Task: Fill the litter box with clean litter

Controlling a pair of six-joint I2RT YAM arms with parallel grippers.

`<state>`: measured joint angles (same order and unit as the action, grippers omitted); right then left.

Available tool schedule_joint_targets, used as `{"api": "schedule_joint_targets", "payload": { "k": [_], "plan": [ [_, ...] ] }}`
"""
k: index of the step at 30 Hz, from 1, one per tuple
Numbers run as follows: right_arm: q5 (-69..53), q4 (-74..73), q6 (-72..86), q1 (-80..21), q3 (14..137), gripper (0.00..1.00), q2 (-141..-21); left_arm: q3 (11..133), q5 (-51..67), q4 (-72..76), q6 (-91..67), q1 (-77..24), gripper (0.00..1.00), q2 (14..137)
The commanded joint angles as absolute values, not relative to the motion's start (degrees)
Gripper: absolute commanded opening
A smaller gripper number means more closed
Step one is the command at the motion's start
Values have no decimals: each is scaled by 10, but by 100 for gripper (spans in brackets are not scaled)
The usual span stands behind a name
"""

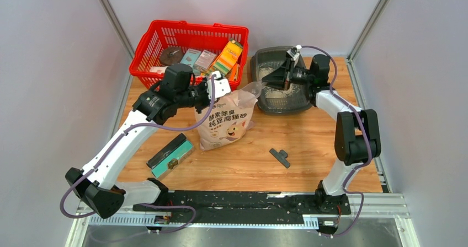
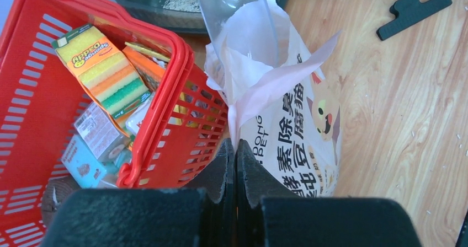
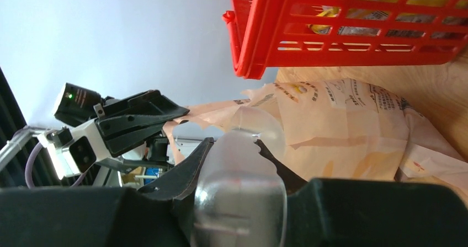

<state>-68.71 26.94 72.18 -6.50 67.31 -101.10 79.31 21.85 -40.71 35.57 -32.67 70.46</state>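
Left end effector [image 2: 235, 150]: pinched shut on bag [image 2: 298, 142] flap, pull it taut for a wide mouth
Right end effector [image 3: 234, 161]: part-closed round scoop [image 2: 237, 15], bowl at bag mouth
Litter box [image 1: 281, 111]: far-right corner of tabletop [image 1: 309, 148], some litter [image 1: 276, 92] inside
Tip: dig deep, carry level

Both YAMs share one build: white shell links, black joint housings. The left arm [image 1: 118, 148] has a long white forearm and chunky black shoulder and elbow. The right arm [image 1: 331, 101] is the same, with a big black elbow housing [image 1: 356, 137]. A purple-grey cable [image 1: 160, 127] is routed outside the links on each (loose loops, not clipped flush). Left gripper [image 2: 234, 148]: matte black wedge fingers on a boxy black body. The right wrist view shows its white block [image 3: 74, 150] and a black module [image 3: 77, 98] with a lit green LED. Right gripper [image 3: 234, 145]: same black tapered fingers.
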Motion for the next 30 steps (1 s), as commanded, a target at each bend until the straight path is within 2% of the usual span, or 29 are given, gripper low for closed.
{"api": "schedule_joint_targets", "payload": {
  "k": [1,11,18,20,21,22,24,30],
  "plan": [
    [-726,378,774,-55,679,0,-1010,831,207,-355,403,-329,0,676],
    [-744,370,748,-28,655,0,-1022,816,191,-343,414,-329,0,661],
    [-725,310,693,-20,683,0,-1018,816,192,-336,406,-329,0,664],
    [-714,225,640,-22,697,0,-1005,816,193,-335,403,-328,0,662],
    [-694,172,546,-25,709,0,-998,816,195,-335,399,-329,0,661],
    [-684,51,502,-28,745,0,-993,816,197,-335,398,-329,0,660],
    [-677,4,457,-38,763,0,-993,816,201,-336,396,-329,0,659],
    [-685,150,601,-38,709,0,-997,806,202,-326,388,-329,0,653]
  ]
}}
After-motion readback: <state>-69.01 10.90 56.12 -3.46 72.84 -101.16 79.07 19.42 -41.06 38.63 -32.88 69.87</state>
